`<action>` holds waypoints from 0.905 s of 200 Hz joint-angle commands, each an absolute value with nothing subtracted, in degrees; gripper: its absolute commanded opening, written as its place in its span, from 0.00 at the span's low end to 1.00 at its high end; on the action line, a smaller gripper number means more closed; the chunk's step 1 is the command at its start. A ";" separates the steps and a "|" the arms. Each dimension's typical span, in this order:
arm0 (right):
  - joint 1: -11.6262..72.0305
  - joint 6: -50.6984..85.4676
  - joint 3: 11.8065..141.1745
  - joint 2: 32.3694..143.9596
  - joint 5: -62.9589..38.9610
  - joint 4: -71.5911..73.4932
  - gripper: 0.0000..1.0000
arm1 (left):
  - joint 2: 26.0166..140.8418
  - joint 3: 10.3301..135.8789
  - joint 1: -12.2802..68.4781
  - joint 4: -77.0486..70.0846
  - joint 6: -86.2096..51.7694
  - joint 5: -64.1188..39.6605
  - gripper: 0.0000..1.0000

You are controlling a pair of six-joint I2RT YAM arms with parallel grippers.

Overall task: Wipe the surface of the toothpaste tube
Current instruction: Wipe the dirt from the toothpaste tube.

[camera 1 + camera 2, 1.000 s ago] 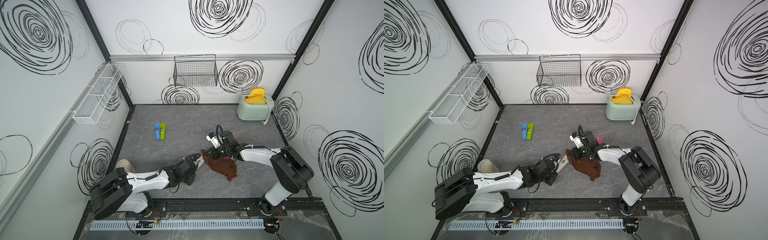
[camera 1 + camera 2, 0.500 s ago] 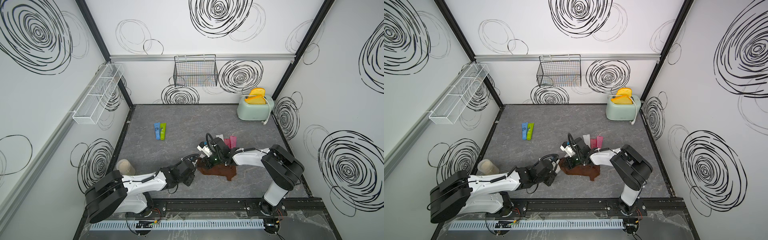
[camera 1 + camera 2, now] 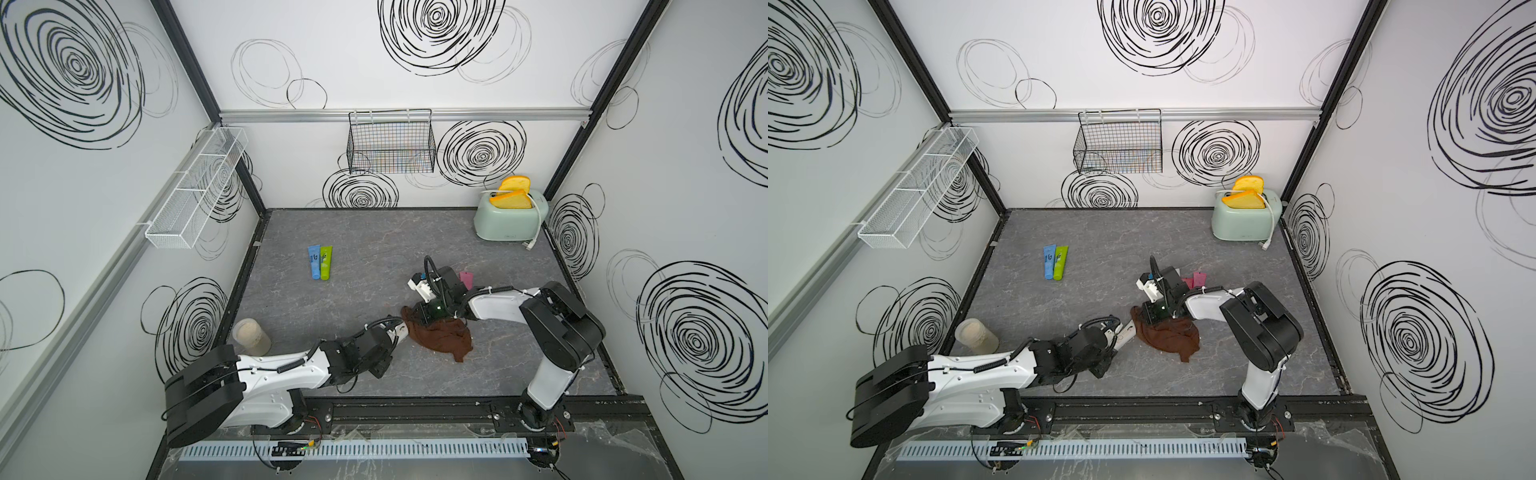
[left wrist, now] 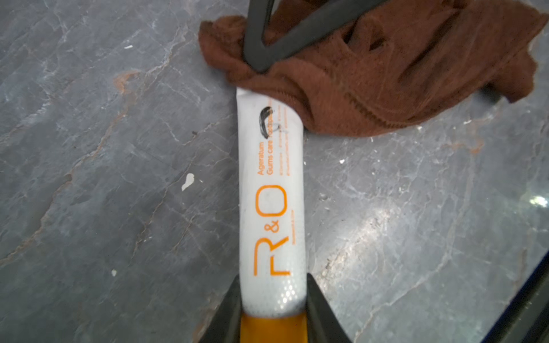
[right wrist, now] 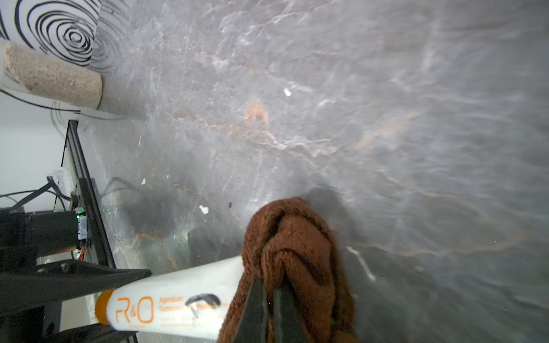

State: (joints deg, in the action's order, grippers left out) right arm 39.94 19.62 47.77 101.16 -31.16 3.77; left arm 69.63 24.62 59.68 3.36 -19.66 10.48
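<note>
One toothpaste tube (image 4: pixel 271 193), one cloth (image 4: pixel 371 74), two grippers.
Your left gripper (image 4: pixel 271 279) grasps the tube's cap end; your right gripper (image 5: pixel 269 288) pinches the cloth draped on its far end.

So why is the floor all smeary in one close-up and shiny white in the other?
Right wrist view: the grey floor is streaky, likely motion blur; the brown cloth looks sharper. Left wrist view: light glare makes that white patch beside the toothpaste tube, whose big letters are crisp. Both top views: sharp, evenly lit.
</note>
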 commanded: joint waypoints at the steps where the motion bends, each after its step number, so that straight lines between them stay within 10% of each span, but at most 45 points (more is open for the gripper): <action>1: 45.43 21.00 47.10 99.45 -34.21 4.41 0.00 | 68.82 25.04 60.29 -2.06 -18.82 13.30 0.00; 104: 37.42 17.87 41.05 96.15 -27.08 2.47 0.00 | 69.73 25.31 60.34 -1.72 -19.25 14.67 0.00; 181: 50.36 26.28 36.48 92.68 -34.01 11.13 0.00 | 70.69 25.84 60.55 -1.41 -19.25 15.19 0.00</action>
